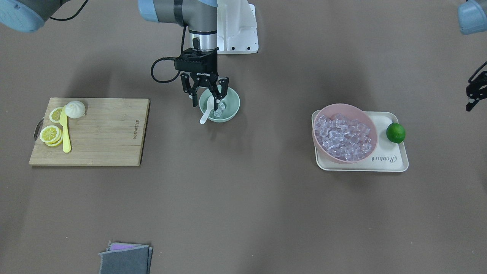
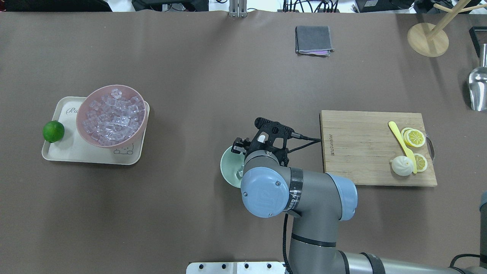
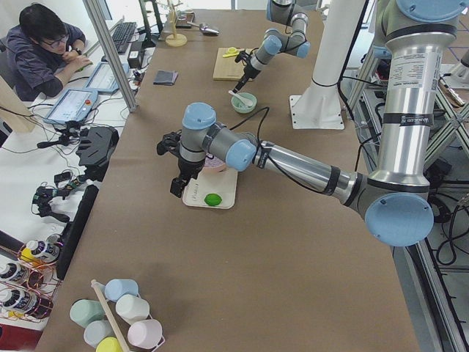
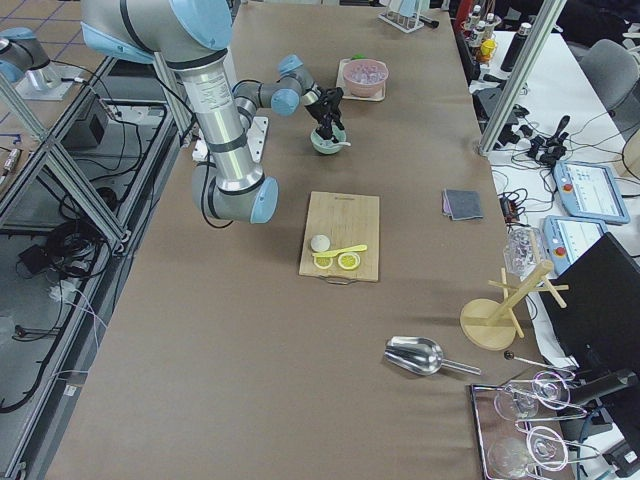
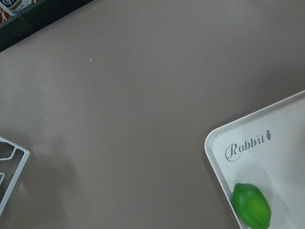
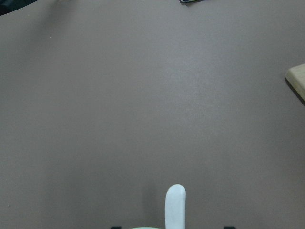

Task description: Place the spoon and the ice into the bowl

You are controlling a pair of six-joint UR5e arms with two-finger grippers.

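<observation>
A brown counter (image 1: pixel 243 198) carries everything. The spoon (image 1: pixel 204 117) lies in the mint bowl (image 1: pixel 236 107), its handle over the rim and two ice cubes (image 1: pixel 218 111) beside it. The right pincer (image 1: pixel 207 99) hangs above, jaws spread and empty. More ice (image 1: pixel 344 135) fills the pink bowl (image 1: pixel 342 105). The cubes look hard and slick, so they are best pinched across flat faces. The left pincer (image 1: pixel 473 95) is wide open and empty. Open counter lies between the bowls.

bowl (image 1: pixel 233 108): pale mint green, matte
spoon (image 1: pixel 204 118): glossy white
ice (image 1: pixel 218 112): clear, white glints
bigger bowl (image 1: pixel 344 107): dusty pink
tray (image 1: pixel 380 121): cream — grey "Rabbit" script, small line-drawn animal
lime (image 1: pixel 395 133): bright green
cutting board (image 1: pixel 106 133): light wood grain, dark logo
knife (image 1: pixel 66 133): yellow
lemon slices (image 1: pixel 50 134): yellow rind, paler flesh
bun (image 1: pixel 75 109): white, pleated
cloth (image 1: pixel 123 260): grey — purple edge
table (image 1: pixel 243 213): plain brown
</observation>
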